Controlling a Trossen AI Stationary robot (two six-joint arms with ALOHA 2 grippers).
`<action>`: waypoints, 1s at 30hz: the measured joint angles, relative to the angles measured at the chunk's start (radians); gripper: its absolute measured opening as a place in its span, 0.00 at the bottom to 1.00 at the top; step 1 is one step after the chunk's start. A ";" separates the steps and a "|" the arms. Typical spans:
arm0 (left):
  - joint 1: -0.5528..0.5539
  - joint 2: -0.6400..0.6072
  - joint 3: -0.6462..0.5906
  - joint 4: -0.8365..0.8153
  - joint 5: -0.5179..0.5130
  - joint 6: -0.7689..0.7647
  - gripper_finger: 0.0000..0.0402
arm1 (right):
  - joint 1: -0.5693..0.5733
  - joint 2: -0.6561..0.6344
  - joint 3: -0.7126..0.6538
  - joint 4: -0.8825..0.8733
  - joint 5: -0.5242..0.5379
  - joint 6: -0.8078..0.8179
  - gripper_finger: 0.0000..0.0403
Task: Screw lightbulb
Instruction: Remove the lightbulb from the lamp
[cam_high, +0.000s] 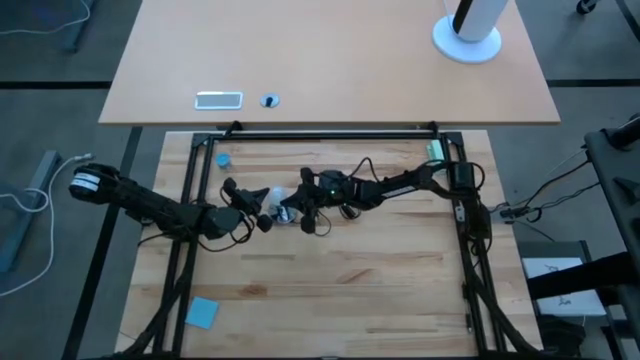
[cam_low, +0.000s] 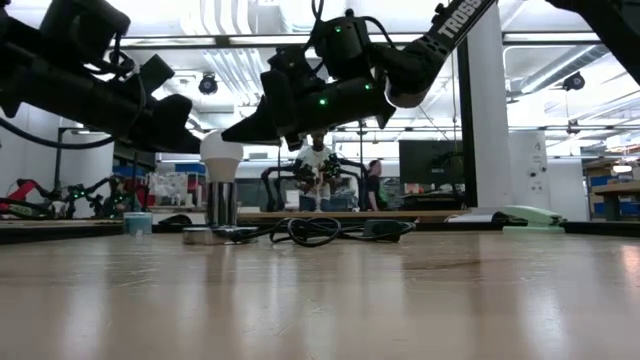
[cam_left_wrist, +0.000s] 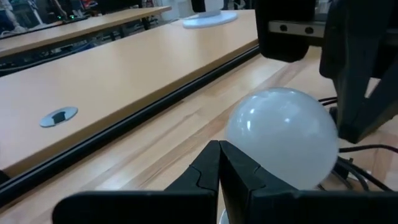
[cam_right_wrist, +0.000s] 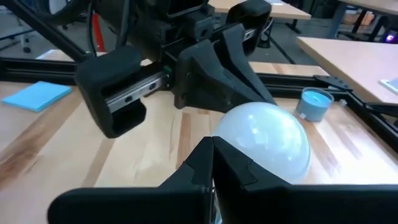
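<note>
The white frosted lightbulb (cam_low: 222, 155) stands upright, its silvery base (cam_low: 222, 205) down on the round silver socket disc (cam_low: 200, 236) on the wooden table. It also shows in the high view (cam_high: 274, 195). My left gripper (cam_left_wrist: 219, 163) is shut, its tips beside the bulb's glass dome (cam_left_wrist: 283, 134) on the table's left side. My right gripper (cam_right_wrist: 212, 160) is shut, its tips beside the dome (cam_right_wrist: 267, 140) on the right side. In the low view the left gripper (cam_low: 190, 135) and the right gripper (cam_low: 232, 132) both stand at the dome's top. My left gripper's shut fingertips (cam_left_wrist: 208, 163) lie close against the side of the bulb's dome, near its top; I cannot tell whether they touch it. My right gripper's shut fingertips (cam_right_wrist: 202, 158) lie close against the opposite side of the dome; I cannot tell whether they touch it.
A black cord (cam_low: 320, 230) lies coiled just right of the socket. A small blue cap (cam_high: 223, 159) stands at the far left, and a blue note (cam_high: 202, 312) lies near the front left. Black frame rails (cam_high: 330, 133) border the work area. A white lamp base (cam_high: 467, 45) stands on the far table.
</note>
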 joint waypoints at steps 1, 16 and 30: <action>0.000 0.000 0.000 0.001 0.000 0.000 0.00 | 0.000 0.000 0.000 0.000 0.001 0.000 0.00; 0.000 0.006 0.003 0.008 0.048 0.000 0.00 | -0.002 -0.001 -0.001 -0.039 0.022 -0.002 0.00; -0.002 0.007 0.001 0.004 0.068 -0.024 0.00 | -0.007 -0.014 -0.002 -0.092 0.036 -0.021 0.01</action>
